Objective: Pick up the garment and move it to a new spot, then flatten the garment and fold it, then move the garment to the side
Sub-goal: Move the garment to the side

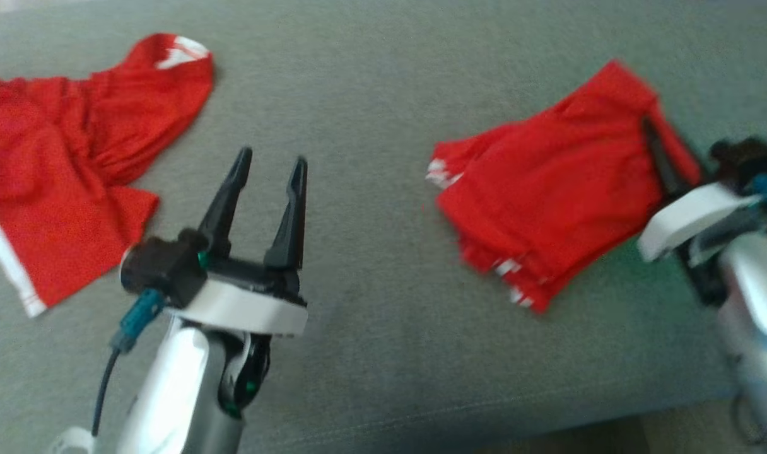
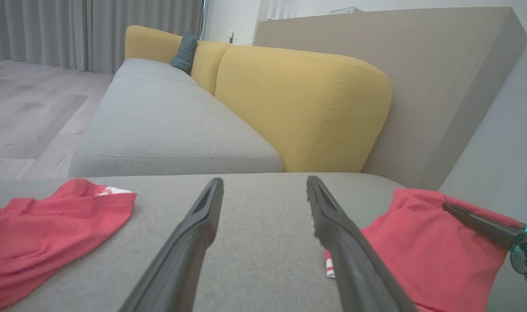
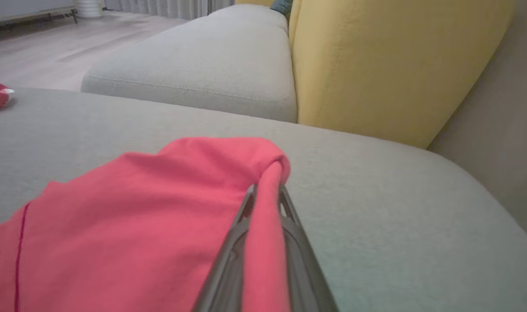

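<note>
A folded red garment with white trim lies on the grey cushion at the right. My right gripper is shut on its far right edge, and in the right wrist view a fold of the red cloth runs pinched between the two fingers. The same folded garment appears at the lower right of the left wrist view. My left gripper hovers open over bare cushion between the two red pieces, nothing between its fingers.
A second red garment lies crumpled at the left of the grey cushion. A yellow sofa back and a beige wall panel stand beyond. The cushion's front edge runs along the bottom right of the head view.
</note>
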Motion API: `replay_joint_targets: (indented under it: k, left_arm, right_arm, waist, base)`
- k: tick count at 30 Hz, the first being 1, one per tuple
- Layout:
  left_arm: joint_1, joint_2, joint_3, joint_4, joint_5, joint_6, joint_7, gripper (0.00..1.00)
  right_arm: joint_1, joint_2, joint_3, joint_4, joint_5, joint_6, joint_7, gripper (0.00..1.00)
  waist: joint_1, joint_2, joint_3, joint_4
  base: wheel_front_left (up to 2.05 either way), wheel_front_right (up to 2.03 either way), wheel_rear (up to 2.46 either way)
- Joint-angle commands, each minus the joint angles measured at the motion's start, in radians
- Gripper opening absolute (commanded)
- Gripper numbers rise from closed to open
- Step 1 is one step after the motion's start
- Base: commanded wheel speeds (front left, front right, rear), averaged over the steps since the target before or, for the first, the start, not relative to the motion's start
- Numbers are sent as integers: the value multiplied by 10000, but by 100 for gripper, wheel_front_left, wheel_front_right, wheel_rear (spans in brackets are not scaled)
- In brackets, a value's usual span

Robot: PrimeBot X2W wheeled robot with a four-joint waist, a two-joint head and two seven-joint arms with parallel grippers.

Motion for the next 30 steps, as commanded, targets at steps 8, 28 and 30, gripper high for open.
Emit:
replay_joint_targets:
  k: [8,28,30]
  left_arm:
    - [-1299,28,45,-541,227,-204,-51,100]
    - [-1373,28,91,-407,115,-241,-51,100]
    - [-1376,28,114,-401,105,-237,-51,100]
  right_arm:
    - [-1750,-1405,-214,387,723,-9,224,0]
    - [-3002,-1414,-1552,1753,684,-9,-262,0]
    - [-3030,-1336,-1570,1793,648,-9,-264,0]
  waist:
    - [-1,0,1153,-1159]
    - [-1,0,1759,-1139]
    - [-1,0,1752,-1148]
  base:
    - [0,0,0]
    - [0,0,0]
    - [0,0,0]
